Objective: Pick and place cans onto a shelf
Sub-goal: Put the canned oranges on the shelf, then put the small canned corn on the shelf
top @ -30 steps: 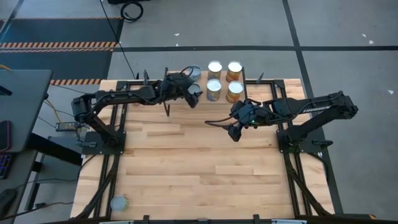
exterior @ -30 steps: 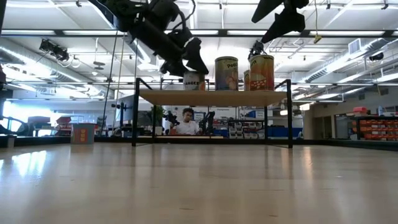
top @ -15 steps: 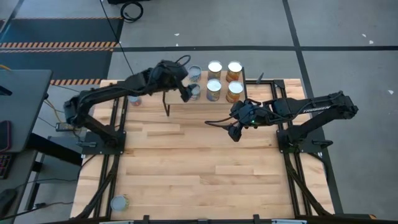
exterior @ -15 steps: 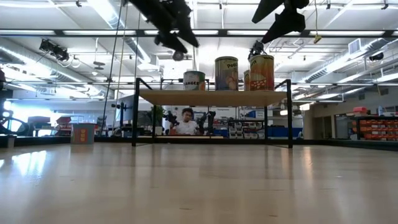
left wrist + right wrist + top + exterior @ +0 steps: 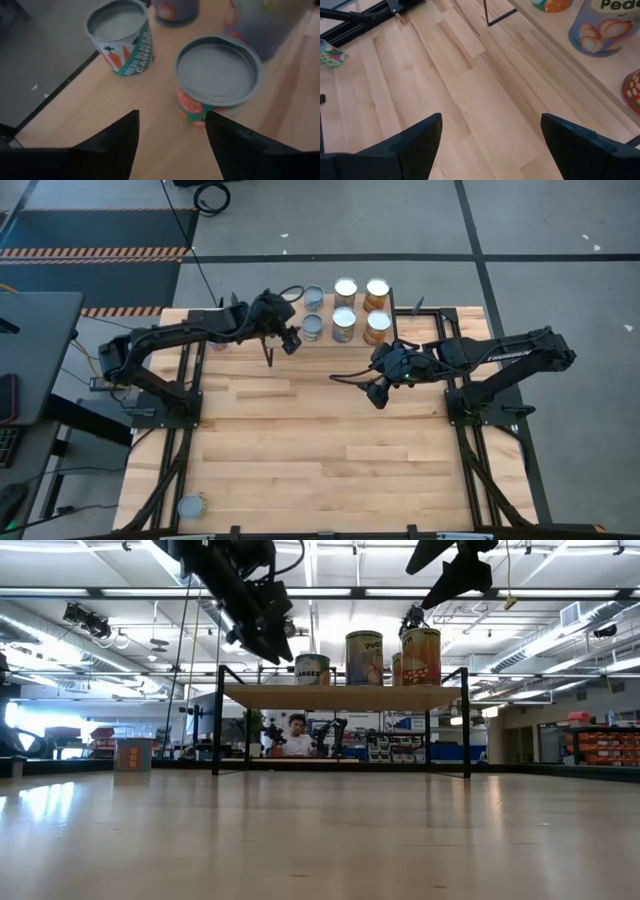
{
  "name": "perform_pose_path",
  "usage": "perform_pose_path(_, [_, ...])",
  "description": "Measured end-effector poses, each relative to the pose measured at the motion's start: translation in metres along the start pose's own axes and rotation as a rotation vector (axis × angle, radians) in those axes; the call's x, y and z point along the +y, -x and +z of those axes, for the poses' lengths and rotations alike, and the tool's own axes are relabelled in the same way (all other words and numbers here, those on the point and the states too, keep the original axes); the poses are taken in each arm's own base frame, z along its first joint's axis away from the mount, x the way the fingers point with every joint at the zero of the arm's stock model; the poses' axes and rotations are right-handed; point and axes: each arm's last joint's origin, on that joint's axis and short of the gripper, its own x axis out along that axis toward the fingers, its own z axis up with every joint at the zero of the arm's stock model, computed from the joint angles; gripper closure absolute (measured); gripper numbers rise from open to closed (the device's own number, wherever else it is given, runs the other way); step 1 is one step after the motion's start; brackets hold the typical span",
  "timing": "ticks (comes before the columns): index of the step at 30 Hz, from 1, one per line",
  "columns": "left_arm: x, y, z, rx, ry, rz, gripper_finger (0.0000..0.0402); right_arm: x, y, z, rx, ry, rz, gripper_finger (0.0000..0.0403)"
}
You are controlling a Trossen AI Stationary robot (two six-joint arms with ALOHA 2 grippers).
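Wooden tabletop (image 5: 300,450) carries the shelf (image 5: 330,340), where six cans (image 5: 344,326) stand. Left gripper (image 5: 289,340), fingers apart and empty, hovers just beside the nearest can (image 5: 216,75). Right gripper (image 5: 376,393), also spread and empty, hangs near the shelf's front edge.

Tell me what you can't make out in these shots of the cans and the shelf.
- High view: labels on the shelf cans are too small to read.
- Low view: rear cans hide behind front ones.
- High view: the can at the table's near edge, label too small.
- Left wrist view: far cans are cut off by the picture's edge.
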Motion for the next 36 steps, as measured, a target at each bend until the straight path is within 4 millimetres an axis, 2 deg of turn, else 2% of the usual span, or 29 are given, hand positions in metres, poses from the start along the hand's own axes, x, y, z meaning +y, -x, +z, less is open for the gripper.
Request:
perform_pose_path(13, [-0.001, -0.002, 0.004, -0.055, 0.007, 0.007, 0.0175, 0.0, 0.0, 0.0, 0.0, -0.001, 0.001, 0.0056])
perform_pose_path(16, [0.001, 0.003, 0.005, -0.063, 0.006, 0.01, 0.0175, 0.0, 0.0, 0.0, 0.001, 0.0, 0.001, 0.0056])
perform_pose_path(20, [0.009, 0.032, 0.019, -0.089, 0.002, 0.032, 0.0175, 0.0, 0.0, 0.0, 0.001, 0.0, 0.002, 0.0056])
perform_pose_path(25, [0.026, 0.089, 0.021, -0.098, 0.013, 0.086, 0.0175, 0.0, 0.0, 0.0, -0.001, 0.015, 0.005, 0.0056])
perform_pose_path(28, [0.037, 0.118, 0.008, -0.048, 0.071, 0.147, 0.0175, 0.0, 0.0, 0.0, -0.002, 0.017, 0.004, 0.0056])
perform_pose_path(31, [0.047, 0.136, -0.008, 0.022, 0.19, 0.219, 0.0174, 0.0, 0.0, 0.0, -0.002, 0.017, 0.003, 0.0056])
perform_pose_path(34, [0.053, 0.141, -0.03, 0.079, 0.324, 0.264, 0.0159, 0.0, 0.0, 0.0, -0.002, 0.015, 0.003, 0.0056])
perform_pose_path(36, [0.055, 0.134, -0.048, 0.119, 0.422, 0.296, 0.0139, 0.0, 0.0, 0.0, -0.002, 0.015, 0.003, 0.0056])
